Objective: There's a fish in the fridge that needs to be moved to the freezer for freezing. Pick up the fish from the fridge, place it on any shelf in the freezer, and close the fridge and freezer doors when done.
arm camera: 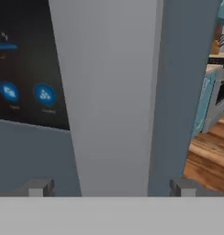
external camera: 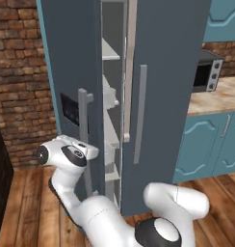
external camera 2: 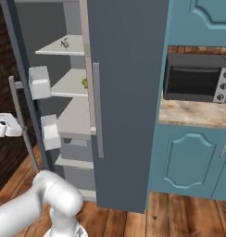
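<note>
The freezer door [external camera: 71,72], slate grey with a black panel [arm camera: 26,69] and blue lights, stands open at the left. My gripper [arm camera: 110,188] is open, with a fingertip on each side of that door's vertical grey bar handle [arm camera: 114,92]. The hand [external camera: 66,153] sits low against the handle [external camera: 84,140]. Inside the freezer, a small dark fish [external camera 2: 65,44] lies on the top pale shelf [external camera 2: 54,48]. A small green-yellow item [external camera 2: 84,83] rests on the shelf below. The fridge door [external camera 2: 128,92] looks shut, its bar handle [external camera 2: 97,111] facing me.
White bins [external camera 2: 39,81] hang on the inside of the freezer door. A microwave [external camera 2: 196,77] sits on the stone counter [external camera 2: 193,115] at the right, over teal cabinets [external camera 2: 189,162]. A brick wall [external camera: 20,82] is to the left, wooden floor below.
</note>
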Available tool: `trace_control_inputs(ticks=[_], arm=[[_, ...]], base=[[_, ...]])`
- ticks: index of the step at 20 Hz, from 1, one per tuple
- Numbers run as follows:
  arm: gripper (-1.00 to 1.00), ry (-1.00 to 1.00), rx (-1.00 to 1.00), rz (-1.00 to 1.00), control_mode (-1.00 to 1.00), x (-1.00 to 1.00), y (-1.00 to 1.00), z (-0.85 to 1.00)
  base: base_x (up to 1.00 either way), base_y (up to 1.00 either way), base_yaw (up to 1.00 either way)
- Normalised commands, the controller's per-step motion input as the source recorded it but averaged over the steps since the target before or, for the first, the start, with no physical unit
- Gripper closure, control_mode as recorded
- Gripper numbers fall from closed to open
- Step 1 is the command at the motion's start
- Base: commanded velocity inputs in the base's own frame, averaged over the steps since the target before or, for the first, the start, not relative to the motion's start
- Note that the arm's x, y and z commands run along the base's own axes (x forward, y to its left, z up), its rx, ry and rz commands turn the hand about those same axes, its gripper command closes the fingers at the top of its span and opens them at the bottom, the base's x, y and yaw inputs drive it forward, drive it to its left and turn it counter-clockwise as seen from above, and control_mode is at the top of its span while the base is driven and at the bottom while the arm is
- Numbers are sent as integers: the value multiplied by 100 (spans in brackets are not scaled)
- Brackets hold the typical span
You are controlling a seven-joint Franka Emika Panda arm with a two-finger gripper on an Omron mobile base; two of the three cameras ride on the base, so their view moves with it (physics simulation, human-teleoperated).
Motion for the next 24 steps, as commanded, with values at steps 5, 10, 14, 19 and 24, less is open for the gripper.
trace_control_inputs(ticks=[5,10,14,19,24], arm=[[-100,0,11,2,-100,83,-93,0],[-100,3,9,8,-100,96,-61,0],[-100,9,6,14,-100,86,-39,0],[-100,13,4,14,-100,80,-32,0],[-100,7,1,14,-100,82,-21,0]], base=[[0,0,0],[0,0,0],[0,0,0],[0,0,0],[0,0,0]])
